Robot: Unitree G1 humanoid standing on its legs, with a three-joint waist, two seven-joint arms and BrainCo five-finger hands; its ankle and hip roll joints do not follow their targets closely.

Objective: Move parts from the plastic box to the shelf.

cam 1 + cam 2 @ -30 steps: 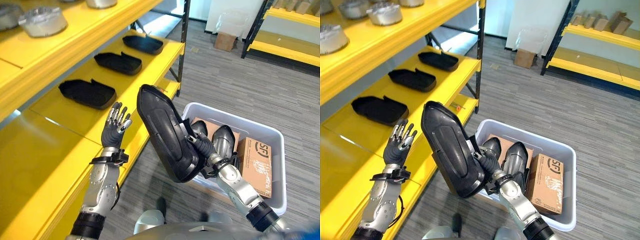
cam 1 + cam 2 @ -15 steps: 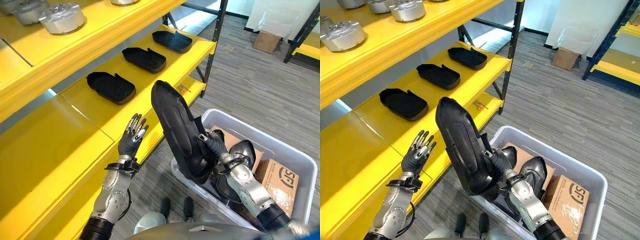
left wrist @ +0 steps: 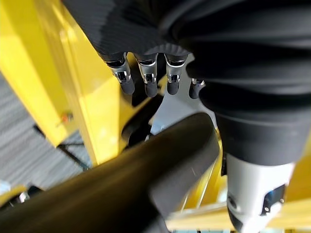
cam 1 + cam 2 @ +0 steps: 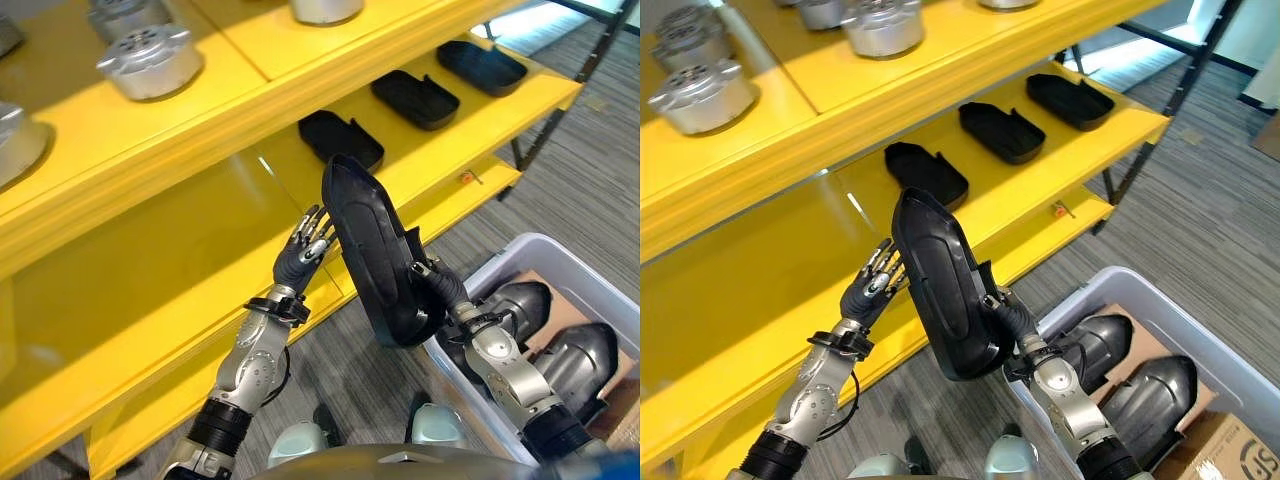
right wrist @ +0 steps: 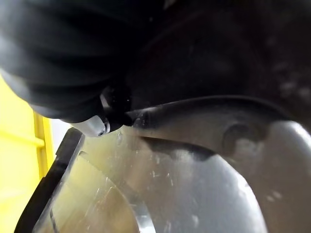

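Fingers of the right hand (image 4: pixel 440 287) are curled round the right-hand long edge of a large black moulded plastic shell (image 4: pixel 370 250), which it holds upright and tilted, its top end leaning toward the yellow metal shelf (image 4: pixel 200 240). The shell hangs in the air between the shelf's front lip and the pale grey plastic box (image 4: pixel 520 255) on the floor, apart from both. The left hand (image 4: pixel 300 255) is raised just beside the shell's back face, its fingers (image 3: pixel 148 85) straight and spread, tips close to the shell; whether they touch it I cannot tell.

Three more black shells of the same shape lie flat in a row on the middle shelf board: the nearest (image 4: pixel 927 172) just behind the held one, the second (image 4: pixel 1001 131) and third (image 4: pixel 1070 100) further along toward the dark upright post (image 4: pixel 1150 130). On the board above stand round silver metal castings (image 4: pixel 883 24). Inside the box lie two dark glossy rounded parts (image 4: pixel 1150 390) side by side, with a brown cardboard carton (image 4: pixel 1230 455) at its near corner.
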